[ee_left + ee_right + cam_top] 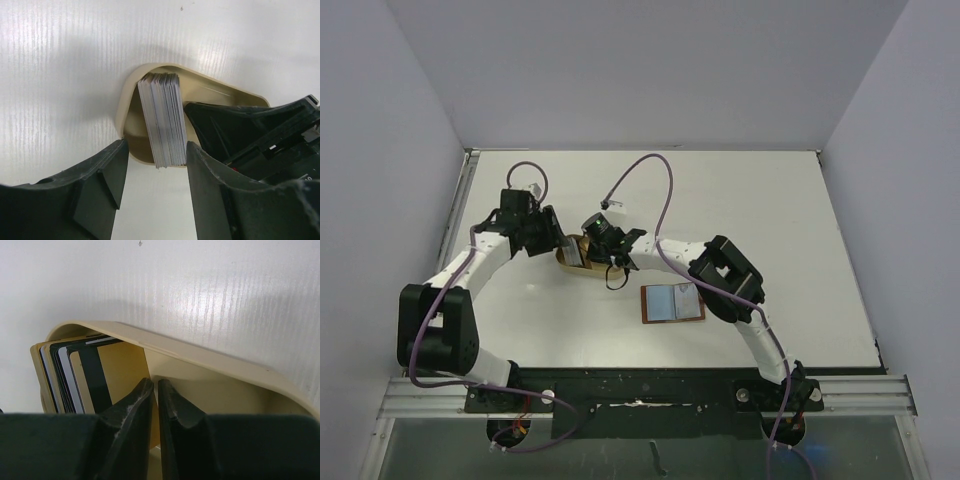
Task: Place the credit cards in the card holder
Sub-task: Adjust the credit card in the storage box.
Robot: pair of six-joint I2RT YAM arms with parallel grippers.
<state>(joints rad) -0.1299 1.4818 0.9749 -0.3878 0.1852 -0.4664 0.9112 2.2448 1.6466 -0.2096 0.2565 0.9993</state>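
Observation:
Several credit cards (162, 120) stand on edge as a stack at one end of a tan oblong tray (220, 92). My left gripper (155, 162) is open, its fingers either side of the stack's near end. My right gripper (155, 384) is shut inside the tray (210, 367), with only a thin slit between the fingers. Its tips rest by the front tan card (122, 370) with a black stripe; nothing shows between them. The card holder (672, 302) lies open and apart, near the right arm. Its inside looks pale blue-grey, and I cannot tell cards from slots there.
In the top view the tray (572, 256) sits mid-table between the left gripper (552, 240) and the right gripper (603, 247). A purple cable (655, 170) loops over the far table. White walls stand on three sides.

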